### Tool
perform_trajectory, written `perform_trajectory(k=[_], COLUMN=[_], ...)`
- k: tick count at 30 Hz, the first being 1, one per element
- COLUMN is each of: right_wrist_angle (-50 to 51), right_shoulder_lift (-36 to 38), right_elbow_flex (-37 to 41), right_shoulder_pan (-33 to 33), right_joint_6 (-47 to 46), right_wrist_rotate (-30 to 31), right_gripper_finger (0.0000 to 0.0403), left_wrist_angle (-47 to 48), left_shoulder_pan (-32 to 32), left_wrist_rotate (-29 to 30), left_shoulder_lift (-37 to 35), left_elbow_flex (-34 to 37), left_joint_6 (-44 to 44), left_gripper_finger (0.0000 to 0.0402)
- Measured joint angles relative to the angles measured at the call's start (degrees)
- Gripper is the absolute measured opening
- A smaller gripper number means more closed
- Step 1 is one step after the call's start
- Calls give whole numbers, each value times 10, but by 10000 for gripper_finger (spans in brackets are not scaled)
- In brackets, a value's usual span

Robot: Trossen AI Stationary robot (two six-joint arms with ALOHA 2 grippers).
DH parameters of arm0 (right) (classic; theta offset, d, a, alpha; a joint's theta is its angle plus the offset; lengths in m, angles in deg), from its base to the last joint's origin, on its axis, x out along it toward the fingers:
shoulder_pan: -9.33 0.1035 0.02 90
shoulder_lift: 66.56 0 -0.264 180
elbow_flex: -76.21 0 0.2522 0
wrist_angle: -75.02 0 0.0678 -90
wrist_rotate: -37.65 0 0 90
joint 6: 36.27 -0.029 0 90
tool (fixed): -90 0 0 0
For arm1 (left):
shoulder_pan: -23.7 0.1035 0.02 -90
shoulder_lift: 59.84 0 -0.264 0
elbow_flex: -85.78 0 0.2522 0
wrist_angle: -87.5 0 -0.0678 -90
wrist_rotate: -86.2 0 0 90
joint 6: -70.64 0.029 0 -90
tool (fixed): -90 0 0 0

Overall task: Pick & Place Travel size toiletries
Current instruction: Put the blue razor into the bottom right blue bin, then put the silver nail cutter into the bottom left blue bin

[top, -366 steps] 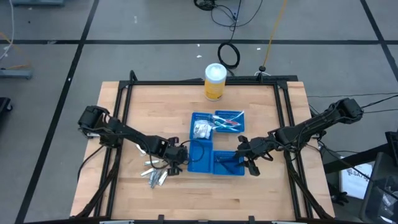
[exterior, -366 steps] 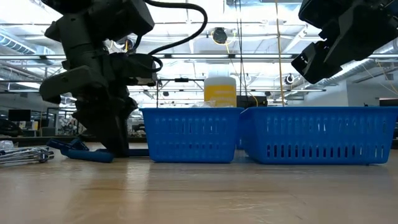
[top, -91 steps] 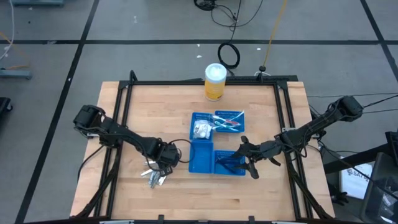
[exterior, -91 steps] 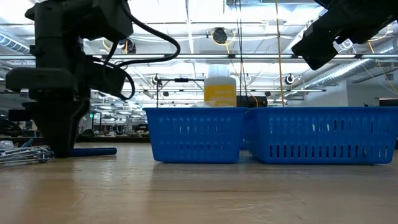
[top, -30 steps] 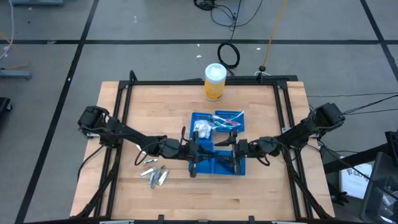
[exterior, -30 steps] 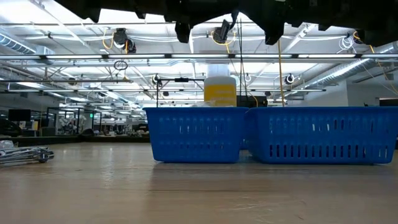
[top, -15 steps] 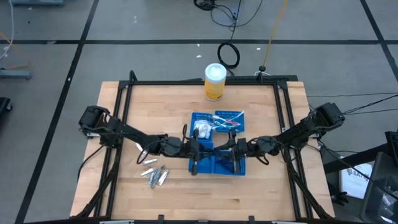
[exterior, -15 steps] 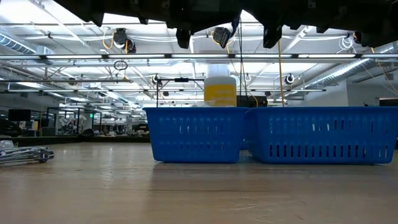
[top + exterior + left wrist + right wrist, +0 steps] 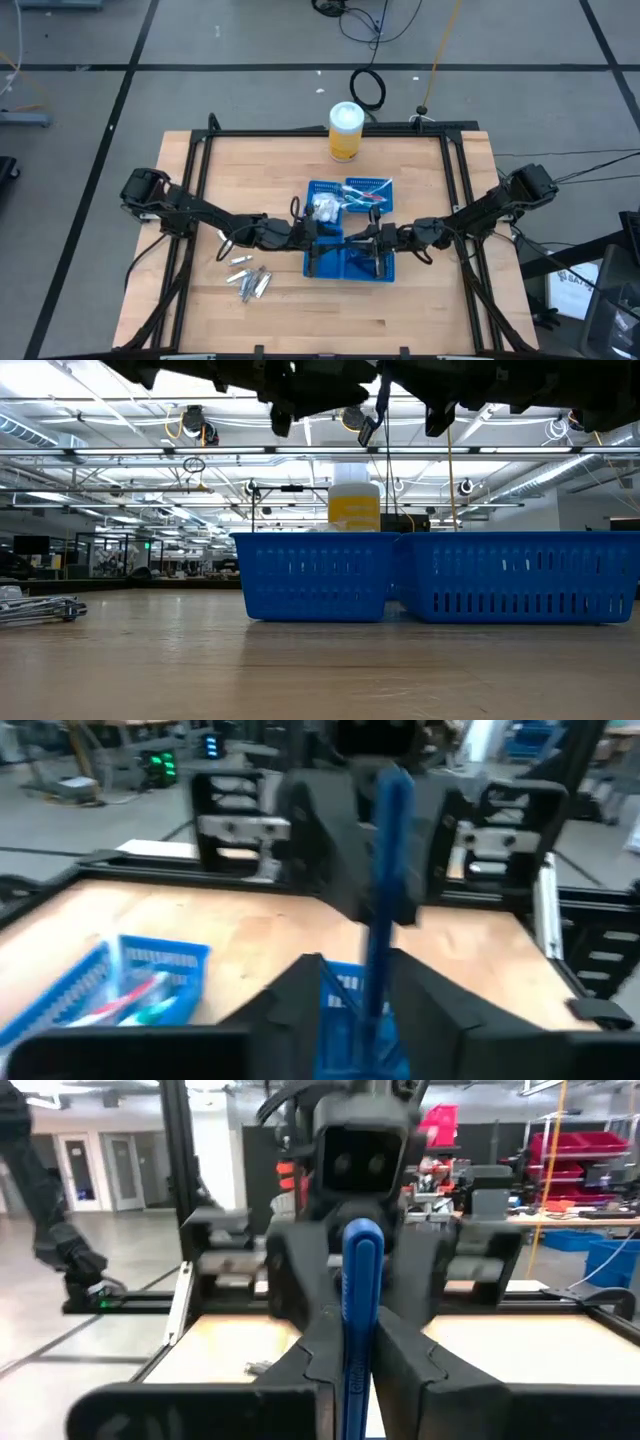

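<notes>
A dark blue razor-like stick [image 9: 360, 1295] is held in the air above the near blue mesh trays [image 9: 345, 264], between my two grippers, which face each other. My right gripper [image 9: 357, 238] comes from the table's right and is shut on the stick. My left gripper [image 9: 329, 238] comes from the left; its fingers [image 9: 300, 985] stand open on either side of the same stick [image 9: 388, 870]. Several silvery small tubes [image 9: 250, 281] lie on the table to the left. White packets [image 9: 322, 207] and toothbrushes [image 9: 368, 194] lie in the two far trays. My left gripper has the stick between its open fingers; whether they touch it I cannot tell. My right gripper pinches the stick's shaft [image 9: 358, 1365] between its two fingers, coming about level from the table's right and lying across it. The stick stands roughly upright, lifted clear, its lower end [image 9: 370, 428] tilted above the trays.
A tall yellow canister [image 9: 346, 131] with a white lid stands at the table's far edge. Dark sticks lie in the near right tray [image 9: 372, 266]. A black frame [image 9: 195, 180] runs around the tabletop. Bare wood lies along the near edge [image 9: 330, 325].
Both arms have stayed over the near trays. My right gripper has shut on the stick and my left gripper has opened around it. The stick's lower end now hangs tilted and shows in the low view.
</notes>
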Motion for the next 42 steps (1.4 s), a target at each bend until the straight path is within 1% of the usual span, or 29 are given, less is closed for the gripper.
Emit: perform_trajectory(k=[5,7,10,13,16,18,21,24,26,30,32,39,42], right_wrist_angle=[67,125,242,368,459,511,573,589,579,560,553,551,534], right_shoulder_lift=[38,64,116,167,193,194,184,173,173,175,175,175,175], right_elbow_flex=[0,0,0,0,0,0,0,0,0,0,0,0,0], right_shoulder_pan=[0,5,15,22,25,25,25,24,24,26,28,31,31], right_joint_6=[-9,-28,-89,-159,-221,-233,-232,-238,-238,-229,-221,-227,-225], right_wrist_rotate=[-2,-1,-5,-15,-55,-76,-77,-91,-101,-110,-120,-119,-120], right_gripper_finger=[23,23,23,23,23,24,28,34,40,66,85,171,201], left_wrist_angle=[76,113,180,245,292,312,325,321,322,323,326,326,329], left_shoulder_pan=[-11,-15,-20,-22,-21,-17,-11,-8,-8,-9,-9,-8,-9], left_wrist_rotate=[43,57,93,133,159,160,161,161,161,161,161,161,161], left_shoulder_lift=[-39,-60,-83,-91,-91,-89,-88,-88,-88,-88,-88,-88,-88], left_elbow_flex=[0,0,-1,-1,-1,-1,0,0,0,0,0,0,0], left_joint_6=[14,25,14,-16,-46,-64,-83,-86,-84,-83,-84,-84,-85], left_gripper_finger=[201,226,250,262,262,259,251,243,239,235,235,237,237])
